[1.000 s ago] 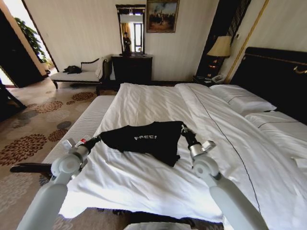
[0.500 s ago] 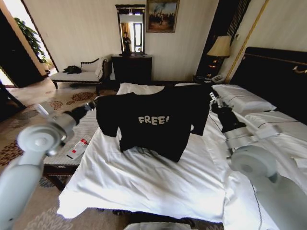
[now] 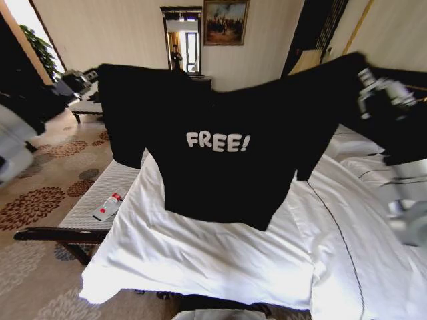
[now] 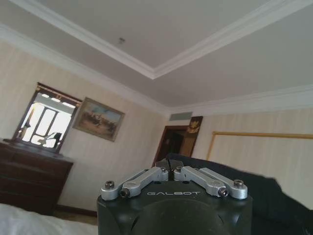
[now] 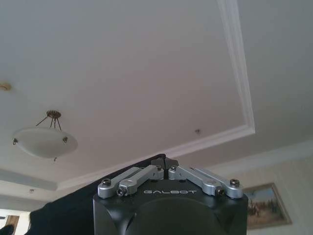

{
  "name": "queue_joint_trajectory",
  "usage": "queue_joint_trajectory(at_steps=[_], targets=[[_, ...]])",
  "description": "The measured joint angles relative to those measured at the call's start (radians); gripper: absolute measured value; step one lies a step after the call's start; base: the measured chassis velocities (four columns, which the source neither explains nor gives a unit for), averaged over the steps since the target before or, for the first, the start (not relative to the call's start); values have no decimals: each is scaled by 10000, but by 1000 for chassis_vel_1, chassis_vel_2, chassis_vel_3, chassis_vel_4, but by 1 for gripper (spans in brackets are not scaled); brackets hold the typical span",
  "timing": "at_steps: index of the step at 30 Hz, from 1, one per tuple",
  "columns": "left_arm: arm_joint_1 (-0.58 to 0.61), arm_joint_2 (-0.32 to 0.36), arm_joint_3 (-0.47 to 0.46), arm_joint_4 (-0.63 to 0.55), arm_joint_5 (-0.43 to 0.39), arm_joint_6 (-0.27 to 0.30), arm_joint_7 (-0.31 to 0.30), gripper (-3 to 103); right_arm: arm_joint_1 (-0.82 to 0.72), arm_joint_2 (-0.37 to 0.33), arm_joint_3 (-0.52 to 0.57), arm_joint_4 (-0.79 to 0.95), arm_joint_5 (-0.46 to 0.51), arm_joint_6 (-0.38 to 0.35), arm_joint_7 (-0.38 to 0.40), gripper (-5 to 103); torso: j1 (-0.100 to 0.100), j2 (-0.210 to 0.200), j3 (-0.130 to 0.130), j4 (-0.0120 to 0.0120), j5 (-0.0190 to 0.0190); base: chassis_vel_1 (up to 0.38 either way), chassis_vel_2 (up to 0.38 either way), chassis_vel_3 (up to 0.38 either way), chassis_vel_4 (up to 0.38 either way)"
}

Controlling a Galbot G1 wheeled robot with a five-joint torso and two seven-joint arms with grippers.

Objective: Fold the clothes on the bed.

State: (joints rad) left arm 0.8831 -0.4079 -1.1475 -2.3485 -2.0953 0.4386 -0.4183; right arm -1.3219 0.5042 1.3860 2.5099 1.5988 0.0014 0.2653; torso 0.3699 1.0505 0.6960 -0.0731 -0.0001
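Head view: black T-shirt [image 3: 220, 153] aloft over bed [image 3: 220, 260], shoulders clenched in blurred left tool [image 3: 90, 79] and right tool [image 3: 363, 75].

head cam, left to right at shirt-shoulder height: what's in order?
Left gripper shut on the sleeve → black short-sleeved cotton T-shirt with white "FREE!" lettering, hanging spread above the white-sheeted bed → right gripper shut on the other sleeve.

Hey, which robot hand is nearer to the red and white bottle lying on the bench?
Left. The left hand is up above the bottle's side, pinching one T-shirt shoulder. The right hand holds the other shoulder, across the bed.
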Motion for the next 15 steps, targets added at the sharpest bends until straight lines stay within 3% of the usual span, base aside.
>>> queue_joint_trajectory(at_steps=[6,8,10,13,15], targets=[[140,204,-976,-255,-809,104,-9,0,-901,37,1561,-33,113,-66,-206,0,0,0,1,0,3,0,0,0,0],[85,480,-1367,-225,-1299,111,-11,0,-1590,63,2943,-48,334,-14,-490,0,0,0,1,-2,3,0,0,0,0],[46,665,-1493,-137,-1442,136,-17,0,-1962,59,3587,-51,445,129,-618,0,0,0,0,-5,3,0,0,0,0],[70,749,-1467,-70,-1453,401,-163,0,-2350,186,3755,-58,283,255,-603,0,-2,1,-1,-3,1,0,0,0,0],[5,696,-1075,-10,-1202,569,-263,0,-2378,320,3289,-64,-71,250,-439,0,-2,2,-2,-2,0,0,0,0,0]])
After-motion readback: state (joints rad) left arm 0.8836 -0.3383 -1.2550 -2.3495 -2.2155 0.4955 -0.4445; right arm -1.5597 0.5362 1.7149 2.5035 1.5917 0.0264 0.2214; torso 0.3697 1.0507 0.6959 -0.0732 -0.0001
